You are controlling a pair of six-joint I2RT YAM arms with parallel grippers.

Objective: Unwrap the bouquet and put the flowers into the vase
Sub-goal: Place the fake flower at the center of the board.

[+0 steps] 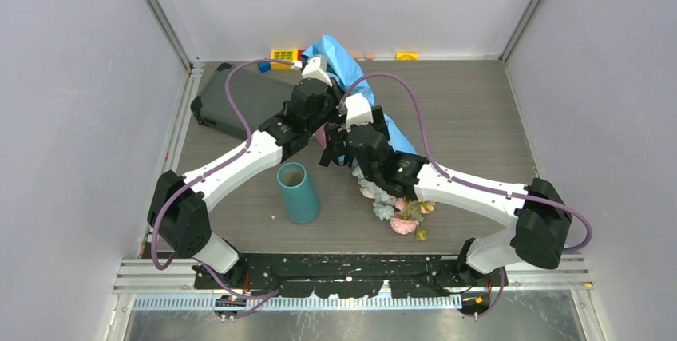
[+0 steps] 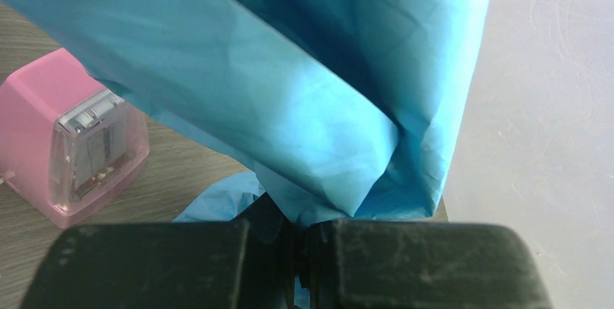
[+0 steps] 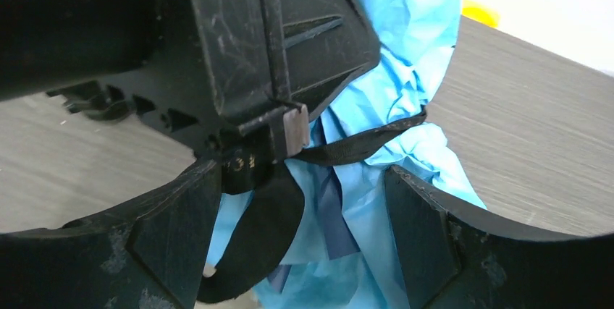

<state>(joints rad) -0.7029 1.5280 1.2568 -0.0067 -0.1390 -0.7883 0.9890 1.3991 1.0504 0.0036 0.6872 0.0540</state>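
The bouquet's blue paper wrap (image 1: 339, 57) stretches from the back middle of the table toward the flowers (image 1: 399, 215), whose pink, pale blue and yellow blooms lie near the front right. My left gripper (image 1: 326, 120) is shut on a fold of the wrap (image 2: 304, 142), which rises above its jaws (image 2: 304, 231). My right gripper (image 3: 304, 244) is open, its fingers (image 3: 427, 240) on either side of the crumpled wrap (image 3: 362, 251) and close to the black ribbon (image 3: 362, 146). The teal vase (image 1: 298, 193) stands upright and empty, front left of both grippers.
A pink pencil sharpener stands just beside the wrap. A dark grey case (image 1: 239, 101) lies at the back left. Small yellow toys (image 1: 283, 55) sit along the back wall. My two grippers (image 1: 335, 149) work very close together.
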